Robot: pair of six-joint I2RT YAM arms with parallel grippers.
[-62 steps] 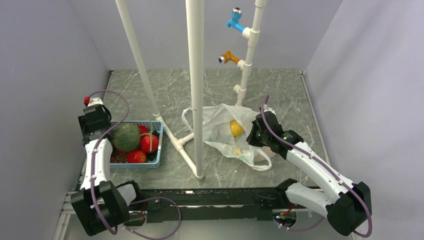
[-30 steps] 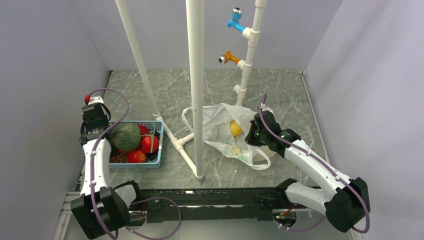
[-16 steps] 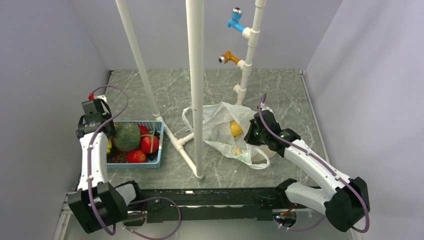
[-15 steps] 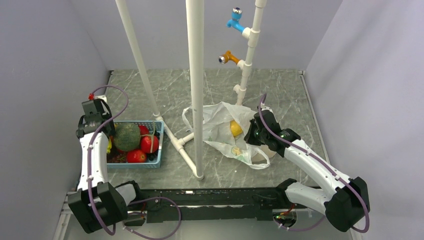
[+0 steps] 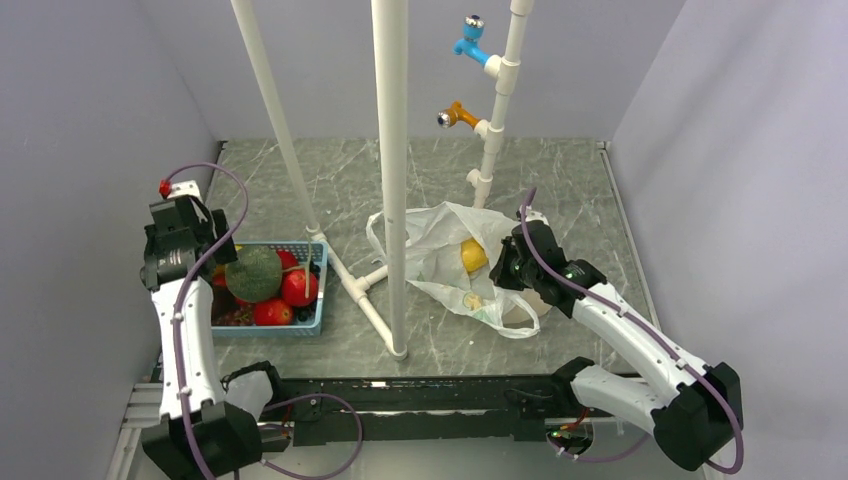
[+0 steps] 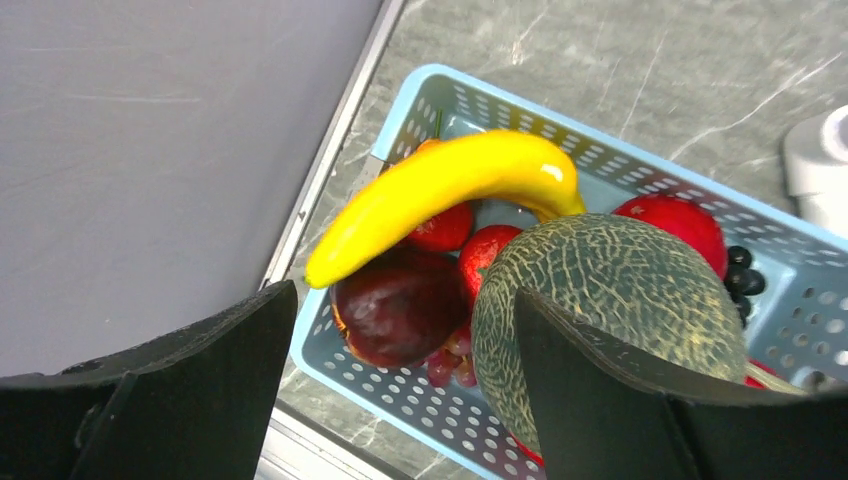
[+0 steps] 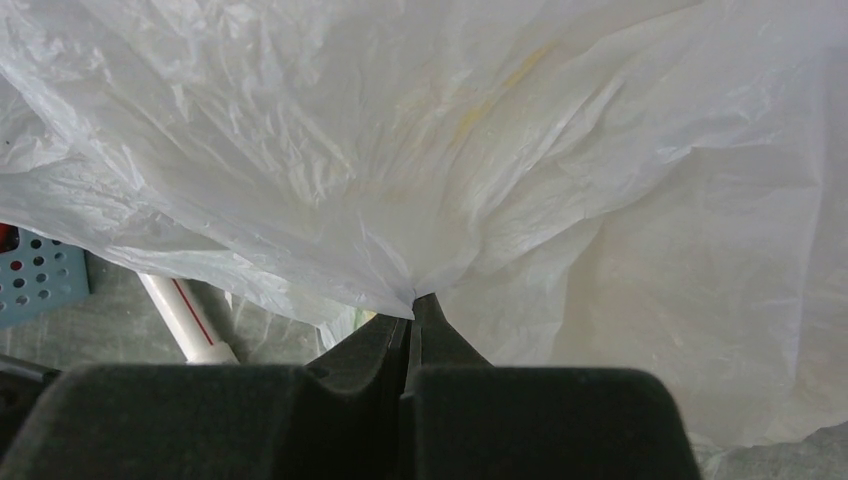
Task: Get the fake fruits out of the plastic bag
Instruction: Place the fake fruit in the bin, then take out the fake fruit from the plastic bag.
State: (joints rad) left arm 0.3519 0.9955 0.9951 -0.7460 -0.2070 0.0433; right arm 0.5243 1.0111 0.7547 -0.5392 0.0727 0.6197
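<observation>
The translucent white plastic bag (image 5: 430, 250) lies crumpled at mid-table. My right gripper (image 5: 502, 270) is at its right edge, shut on a pinch of bag film (image 7: 400, 150), the fingertips (image 7: 412, 305) pressed together. A yellow fruit (image 5: 473, 255) and a small yellow piece (image 5: 472, 300) show in the bag. My left gripper (image 6: 400, 300) hangs open above the blue basket (image 6: 440, 90), holding nothing. In the basket lie a yellow banana (image 6: 450, 190), a green melon (image 6: 610, 300), a dark red fruit (image 6: 390, 320), red apples (image 6: 675, 220) and dark grapes (image 6: 745, 270).
A white pipe frame stands between the arms: a tall post (image 5: 390, 150), a slanted post (image 5: 270, 110) and a floor pipe (image 5: 360, 295) beside the basket (image 5: 312, 318). Blue (image 5: 466, 40) and orange (image 5: 455, 115) taps sit on the back post. The left wall is close to my left arm.
My left gripper has opened and risen back-left from the basket, and the banana now lies loose on the other fruits. The right gripper stays shut on the bag, barely moved.
</observation>
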